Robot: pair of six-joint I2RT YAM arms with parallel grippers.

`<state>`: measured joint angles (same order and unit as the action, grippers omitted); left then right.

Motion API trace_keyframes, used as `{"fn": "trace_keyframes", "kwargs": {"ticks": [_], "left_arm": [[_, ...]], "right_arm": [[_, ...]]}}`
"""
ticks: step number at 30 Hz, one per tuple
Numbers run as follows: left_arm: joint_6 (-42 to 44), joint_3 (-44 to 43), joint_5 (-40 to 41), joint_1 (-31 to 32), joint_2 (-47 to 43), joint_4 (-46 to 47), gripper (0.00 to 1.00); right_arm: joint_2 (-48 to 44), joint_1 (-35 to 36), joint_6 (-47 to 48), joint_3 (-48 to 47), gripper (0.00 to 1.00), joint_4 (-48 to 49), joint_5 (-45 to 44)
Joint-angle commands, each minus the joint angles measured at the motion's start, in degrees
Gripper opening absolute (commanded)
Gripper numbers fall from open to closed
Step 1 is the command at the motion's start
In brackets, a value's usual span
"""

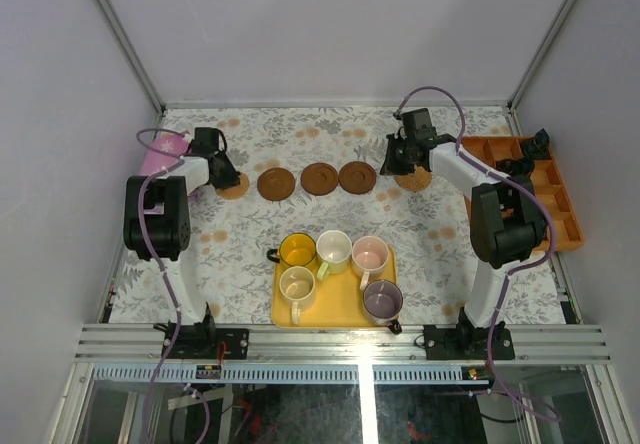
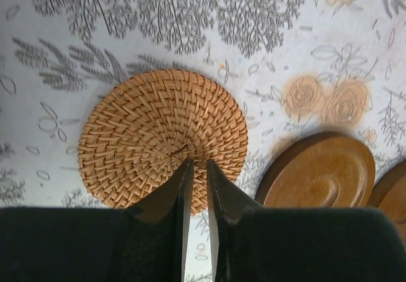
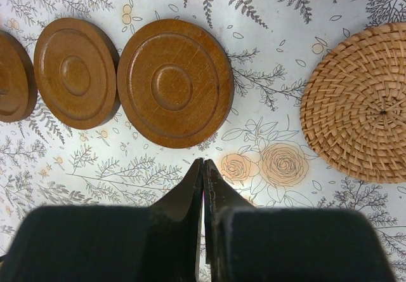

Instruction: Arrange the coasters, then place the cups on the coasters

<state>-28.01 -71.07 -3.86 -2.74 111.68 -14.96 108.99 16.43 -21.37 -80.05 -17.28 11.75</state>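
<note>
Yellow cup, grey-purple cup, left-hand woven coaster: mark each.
yellow cup [image 1: 297, 251], top external view, its inside.
grey-purple cup [image 1: 382, 300], top external view, its inside.
woven coaster [image 2: 160, 133], left wrist view, centre of its top.

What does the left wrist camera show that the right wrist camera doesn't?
Only left wrist: the left gripper, jaws slightly apart over the near edge of one woven light tan round coaster. Only right wrist: the right gripper, shut on nothing, and the other woven tan coaster. Both: dark brown round wooden coasters on the floral tablecloth.
</note>
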Motion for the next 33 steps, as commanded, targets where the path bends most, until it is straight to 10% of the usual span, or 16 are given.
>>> {"fn": "trace_keyframes", "kwargs": {"ticks": [1, 33], "left_arm": [[0.5, 5.8, -2.5, 2.1, -1.0, -1.3, 0.13], [-3.6, -2.5, -4.9, 7.2, 2.2, 2.7, 0.2]], "right_arm": [[-0.7, 0.6, 0.7, -0.9, 0.0, 0.8, 1.6], [6.2, 4.8, 6.3, -8.5, 0.0, -1.0, 2.5]]}}
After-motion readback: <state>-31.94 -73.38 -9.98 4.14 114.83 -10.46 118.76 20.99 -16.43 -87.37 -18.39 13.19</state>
